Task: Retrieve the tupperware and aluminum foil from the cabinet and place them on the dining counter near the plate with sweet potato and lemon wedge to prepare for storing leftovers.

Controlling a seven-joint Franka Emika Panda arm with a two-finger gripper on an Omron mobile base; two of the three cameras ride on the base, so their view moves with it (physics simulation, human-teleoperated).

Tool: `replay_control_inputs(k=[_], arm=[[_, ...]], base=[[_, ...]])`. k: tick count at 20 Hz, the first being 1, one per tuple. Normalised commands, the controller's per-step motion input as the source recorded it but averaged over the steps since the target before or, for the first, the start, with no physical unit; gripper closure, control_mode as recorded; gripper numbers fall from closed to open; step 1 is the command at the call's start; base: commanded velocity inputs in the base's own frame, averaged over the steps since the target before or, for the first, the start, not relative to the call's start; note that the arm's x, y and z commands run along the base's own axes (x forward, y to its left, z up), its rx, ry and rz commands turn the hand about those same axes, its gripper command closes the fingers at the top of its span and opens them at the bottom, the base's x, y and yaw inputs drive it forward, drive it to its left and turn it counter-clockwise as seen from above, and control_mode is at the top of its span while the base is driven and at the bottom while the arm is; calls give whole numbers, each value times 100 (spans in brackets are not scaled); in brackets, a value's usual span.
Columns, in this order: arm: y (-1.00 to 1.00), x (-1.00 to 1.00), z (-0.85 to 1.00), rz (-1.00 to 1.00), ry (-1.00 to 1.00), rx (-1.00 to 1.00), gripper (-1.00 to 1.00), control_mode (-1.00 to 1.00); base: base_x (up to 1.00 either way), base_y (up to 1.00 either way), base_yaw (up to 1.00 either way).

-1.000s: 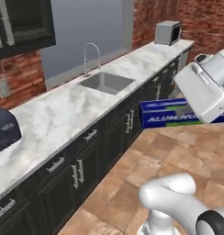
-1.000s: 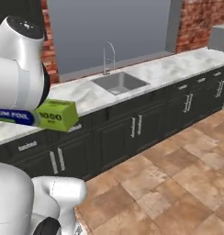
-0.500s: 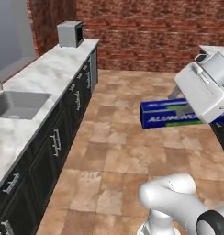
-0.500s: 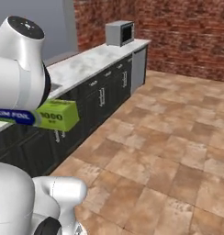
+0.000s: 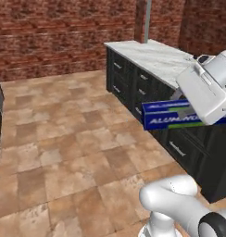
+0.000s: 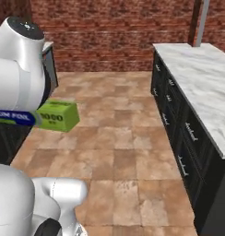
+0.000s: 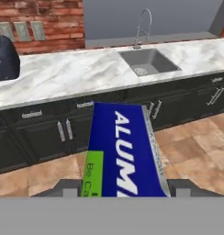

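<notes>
The aluminum foil [image 7: 124, 153] is a long blue box with white lettering and a green end. In the hand view it runs up from between the fingers of my gripper [image 7: 125, 192], which is shut on it. The left base view shows the box [image 5: 172, 115] sticking out level to the left from under my white hand [image 5: 205, 90]. Its green end [image 6: 57, 115] pokes out beside my arm in the right base view. A marble-topped counter [image 5: 161, 58] on dark cabinets stands to the right [image 6: 202, 78]. The tupperware and the plate are out of view.
Open tiled floor [image 5: 68, 139] reaches to a red brick wall [image 6: 114, 32]. A grey post [image 5: 146, 21] rises from the counter's far end. The hand view looks at a second marble counter with a sink [image 7: 148, 62], a faucet [image 7: 143, 27] and a dark appliance [image 7: 3, 59].
The whole picture has swung in both base views: the sink counter has slid out and a brick wall and another marble counter have come in. The foil box stays held the same way.
</notes>
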Motion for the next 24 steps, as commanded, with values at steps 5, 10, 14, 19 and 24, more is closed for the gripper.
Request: replay_control_inputs(k=[5,10,14,19,24], arm=[[0,0,0,0,0,0,100,100],[0,0,0,0,0,0,100,100],[0,0,0,0,0,0,100,100],[0,0,0,0,0,0,100,100],[0,0,0,0,0,0,100,100]], base=[[42,-41,-72],[41,-71,-66],[53,-75,-61],[72,-65,-57],[85,-62,-53]])
